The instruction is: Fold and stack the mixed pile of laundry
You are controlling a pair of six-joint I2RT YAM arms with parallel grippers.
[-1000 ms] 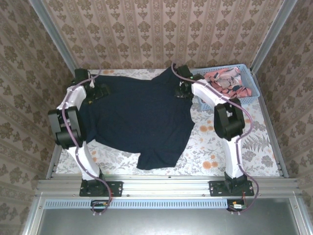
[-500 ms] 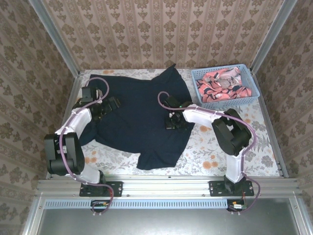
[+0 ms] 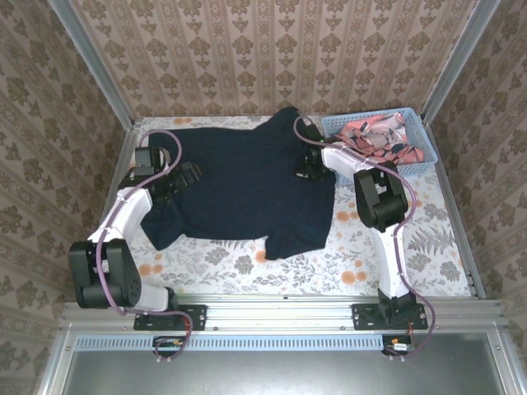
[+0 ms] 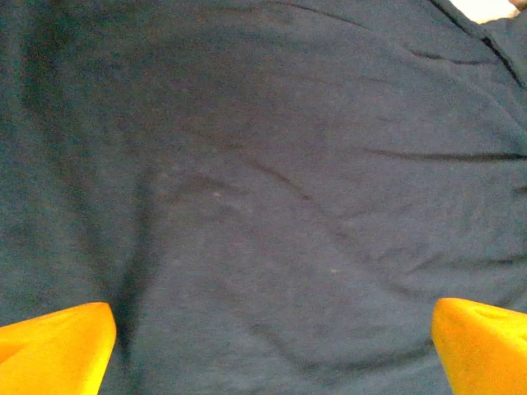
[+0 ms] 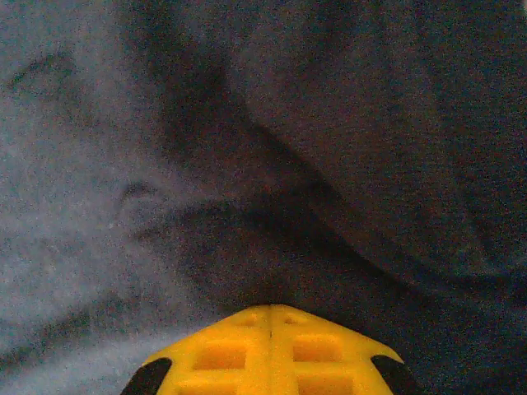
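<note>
Early stage: the dark T-shirt (image 3: 247,197) lies spread but unfolded on the tabletop (image 3: 395,247), centre-left, and the pink garment (image 3: 375,136) sits crumpled in the blue basket (image 3: 387,171) at the far right corner. Right gripper (image 3: 309,167) is closed, apparently pinching a fold near the shirt's right shoulder; left gripper (image 3: 191,174) hangs w/ jaws wide over the shirt's left side, holding nothing. No folds made, nothing stacked; both garments left to do.

A blue basket (image 3: 416,167) sits at the table's (image 3: 424,247) far right. A floral cloth covers the table. Patterned walls (image 3: 263,58) surround it.
</note>
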